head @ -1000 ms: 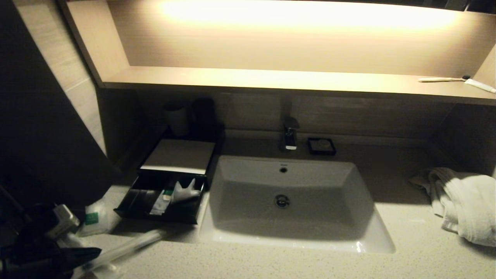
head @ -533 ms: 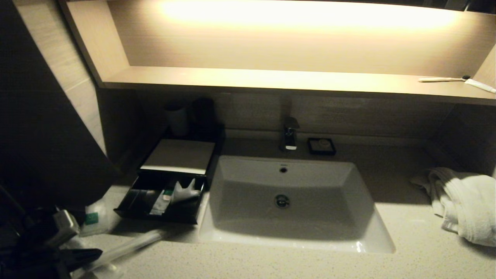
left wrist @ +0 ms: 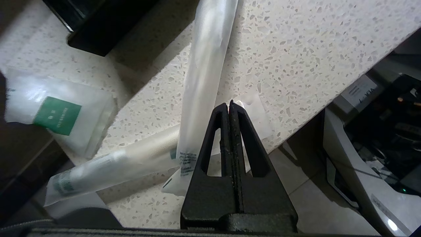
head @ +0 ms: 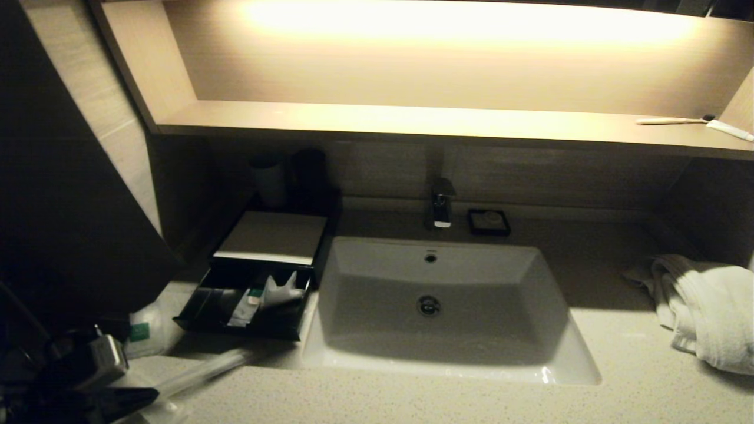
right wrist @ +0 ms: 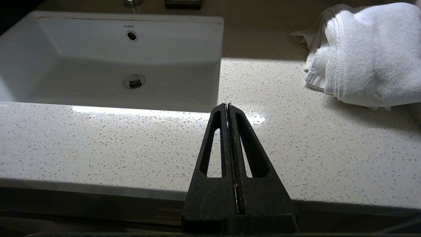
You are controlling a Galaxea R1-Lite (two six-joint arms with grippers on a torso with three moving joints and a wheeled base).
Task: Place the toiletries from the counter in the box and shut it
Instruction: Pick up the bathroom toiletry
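The box [head: 268, 235] sits on the counter [head: 471, 400] just left of the basin [head: 436, 306], its drawer [head: 247, 306] pulled out with a small tube and a white packet inside; left of the basin's near corner lie two wrapped sticks [left wrist: 204, 79] crossing each other, and a green-labelled sachet [left wrist: 57, 115]; the left claw [left wrist: 229, 105], pressed together, hovers empty above the wrappers there; the right claw [right wrist: 227, 106], pressed together and empty, hangs before the basin's near rim.

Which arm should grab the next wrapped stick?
Left. The left gripper, shut, hovers right by the wrapped sticks and green-label sachet beside the open drawer. The right gripper hangs before the basin's near rim.
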